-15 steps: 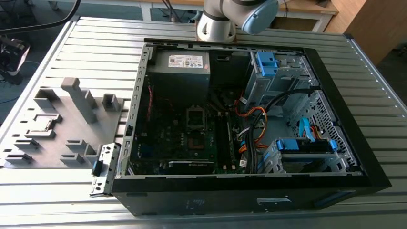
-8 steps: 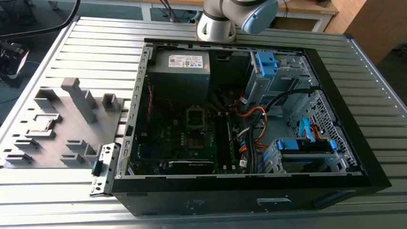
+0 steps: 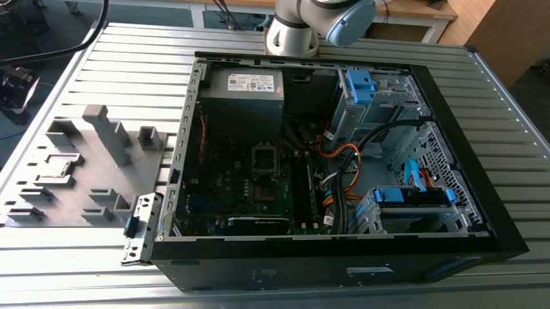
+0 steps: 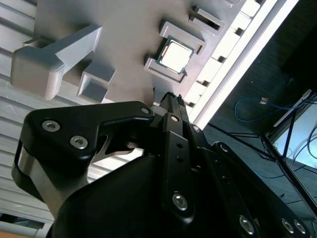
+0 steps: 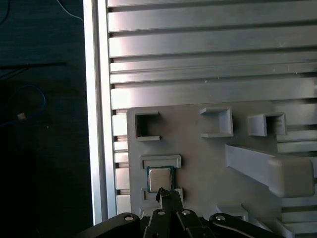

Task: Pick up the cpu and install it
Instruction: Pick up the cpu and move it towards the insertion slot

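Working the pick-up step, looks like: hanging the gripper (image 5: pixel 165 193) near the cpu (image 5: pixel 160 177) sitting in its pocket on the grey fixture tray (image 5: pixel 208 158), jaws pinched together, empty. Probably needing them spread and squared over it before grabbing.

Black metal gripper (image 4: pixel 171 99) tip is just beside the silver-topped square cpu (image 4: pixel 174 55), which sits in the grey plastic fixture tray (image 4: pixel 126 29).

We saw the cpu (image 5: pixel 159 179) silver-grey on top with a green edge, the tray (image 5: pixel 198 148) plain pale grey, and the tabletop (image 5: pixel 208 49) silvery with parallel ribbed stripes. The end effector (image 5: pixel 166 194) was black. So was the computer case (image 3: pixel 301 271), its motherboard (image 3: pixel 216 199) green, its brackets (image 3: pixel 359 87) blue, some cables (image 3: pixel 341 152) orange.
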Robot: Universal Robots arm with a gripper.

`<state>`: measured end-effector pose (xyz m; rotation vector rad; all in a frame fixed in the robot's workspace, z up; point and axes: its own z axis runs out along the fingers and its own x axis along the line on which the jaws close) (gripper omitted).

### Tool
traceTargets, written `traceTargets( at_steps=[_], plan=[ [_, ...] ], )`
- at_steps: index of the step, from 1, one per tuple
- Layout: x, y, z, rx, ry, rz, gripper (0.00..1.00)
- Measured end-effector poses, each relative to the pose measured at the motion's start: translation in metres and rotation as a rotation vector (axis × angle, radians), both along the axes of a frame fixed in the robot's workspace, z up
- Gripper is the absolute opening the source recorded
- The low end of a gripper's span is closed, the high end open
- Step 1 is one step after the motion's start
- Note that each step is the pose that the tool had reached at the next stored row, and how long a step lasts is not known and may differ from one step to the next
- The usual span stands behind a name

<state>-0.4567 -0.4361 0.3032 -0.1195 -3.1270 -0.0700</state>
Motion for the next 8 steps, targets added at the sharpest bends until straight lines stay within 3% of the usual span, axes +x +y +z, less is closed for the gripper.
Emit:
traceTargets(
  at_steps=[8],
  plan=[
    [-0.0034,-0.0011,-0.0141,-0.0010,0.0004,0.000,0.11]
  ],
)
